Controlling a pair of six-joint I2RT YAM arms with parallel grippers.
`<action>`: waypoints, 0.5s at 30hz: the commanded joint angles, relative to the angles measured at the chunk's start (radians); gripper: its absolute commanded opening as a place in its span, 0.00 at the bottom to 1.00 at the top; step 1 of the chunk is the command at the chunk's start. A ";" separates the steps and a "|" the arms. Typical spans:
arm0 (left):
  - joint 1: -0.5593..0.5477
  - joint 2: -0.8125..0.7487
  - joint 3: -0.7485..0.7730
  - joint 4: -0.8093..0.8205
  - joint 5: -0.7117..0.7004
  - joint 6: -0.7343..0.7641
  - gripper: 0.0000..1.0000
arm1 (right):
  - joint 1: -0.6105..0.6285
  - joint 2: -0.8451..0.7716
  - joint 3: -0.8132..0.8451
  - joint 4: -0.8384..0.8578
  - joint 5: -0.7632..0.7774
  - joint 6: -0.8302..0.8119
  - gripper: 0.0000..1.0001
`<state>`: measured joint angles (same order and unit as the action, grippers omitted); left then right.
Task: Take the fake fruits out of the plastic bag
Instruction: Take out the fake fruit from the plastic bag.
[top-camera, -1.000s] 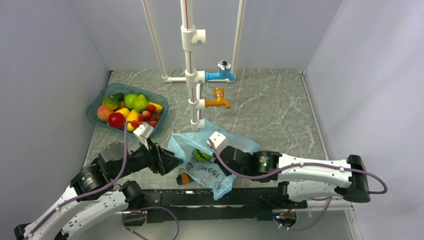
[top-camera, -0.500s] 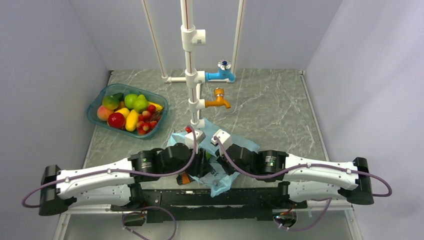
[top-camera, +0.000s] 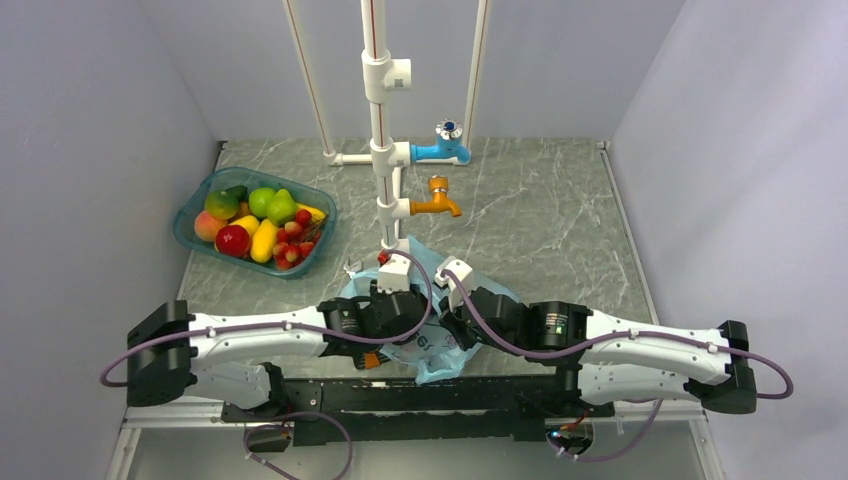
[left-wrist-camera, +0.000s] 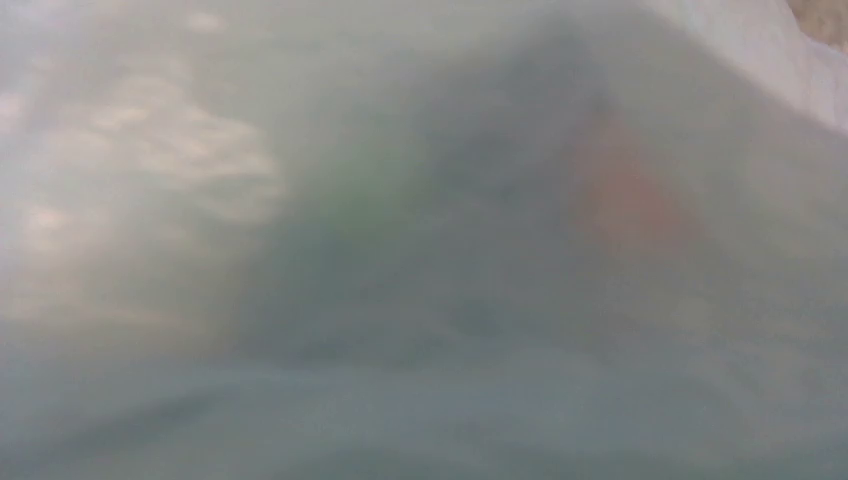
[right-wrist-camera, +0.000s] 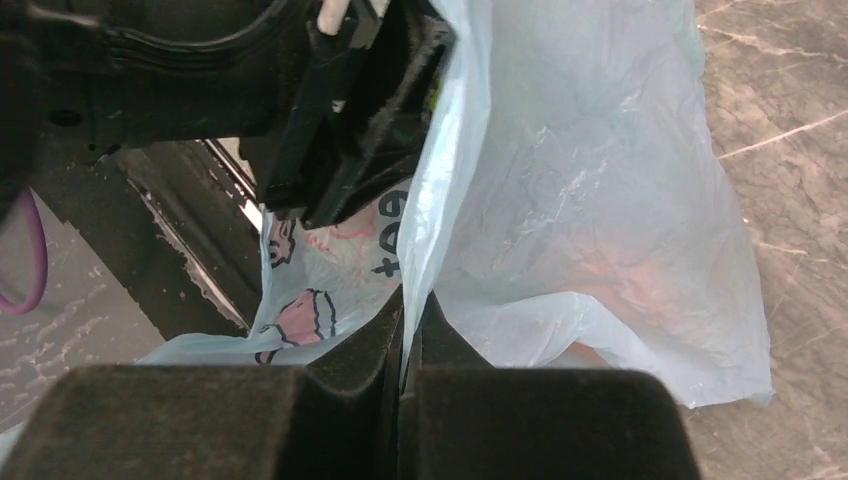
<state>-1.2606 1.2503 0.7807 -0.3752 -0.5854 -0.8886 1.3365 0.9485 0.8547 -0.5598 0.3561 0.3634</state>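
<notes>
A: What moved in the last second?

B: The left arm; it was folded back by the teal basket (top-camera: 190, 215), and now it lies stretched along the near edge of the counter (top-camera: 540, 210), with the left tool (top-camera: 403, 318) pushed into the mouth of the plastic bag (top-camera: 440, 352); from above, the tool now covers the round green fruit (left-wrist-camera: 355, 200) that showed in the opening.

A: And the other side?

B: The right tool (right-wrist-camera: 405, 330) is clenched on a fold of the bag's film, as before, holding the mouth up; it has shifted only a little.

A: Has the left one got anything?

B: I cannot tell; its own camera sits against the film and gives only blur; there is a green patch, that fruit I take it, and an orange-red patch (left-wrist-camera: 625, 195) beside it; nothing shows whether the fingers are released or clenched.

A: So where does that leave the job?

B: Reach made, nothing out yet, I'd judge; the fake fruits are inside the bag near the counter's front edge; next comes a firm grip and a lift clear of the film, without dragging the bag along.
</notes>
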 joint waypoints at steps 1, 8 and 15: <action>-0.005 0.046 0.071 -0.059 -0.151 -0.138 0.58 | -0.002 -0.027 -0.010 0.010 -0.014 0.012 0.00; -0.003 0.082 0.032 0.050 -0.175 -0.177 0.84 | -0.001 -0.029 -0.013 0.009 -0.019 0.004 0.00; -0.003 0.146 0.002 0.122 -0.258 -0.201 0.90 | -0.002 -0.031 -0.012 0.006 -0.031 0.005 0.00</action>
<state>-1.2610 1.3613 0.8001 -0.3313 -0.7612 -1.0611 1.3357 0.9413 0.8410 -0.5663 0.3534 0.3630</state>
